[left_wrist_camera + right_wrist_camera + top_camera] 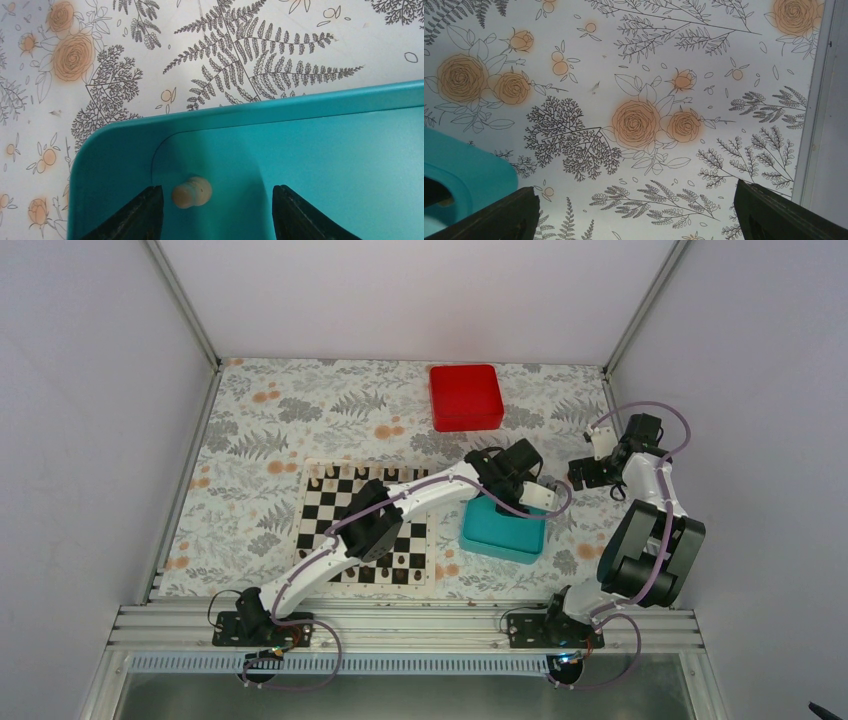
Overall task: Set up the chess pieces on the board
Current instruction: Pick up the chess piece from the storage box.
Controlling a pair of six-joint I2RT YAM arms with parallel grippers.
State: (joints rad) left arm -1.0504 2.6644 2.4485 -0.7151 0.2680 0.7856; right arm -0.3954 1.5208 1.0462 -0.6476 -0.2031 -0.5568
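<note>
One pale beige chess piece [191, 192] lies on its side in a corner of the teal tray [320, 150]. My left gripper [217, 212] is open just above the tray floor; the piece lies between its fingers, close to the left finger [142, 217]. In the top view the left arm reaches across the checkered board [325, 515] to the tray [505, 535], with the gripper [497, 485] over the tray's far edge. Small pieces stand along the board's far and near rows; their colours are hard to tell. My right gripper [634, 215] is open and empty over the floral cloth.
A red box [465, 396] sits at the back of the table. The right gripper [582, 475] hovers right of the tray, whose corner [469, 167] shows at its left. The enclosure's wall frame [821, 100] is close on its right.
</note>
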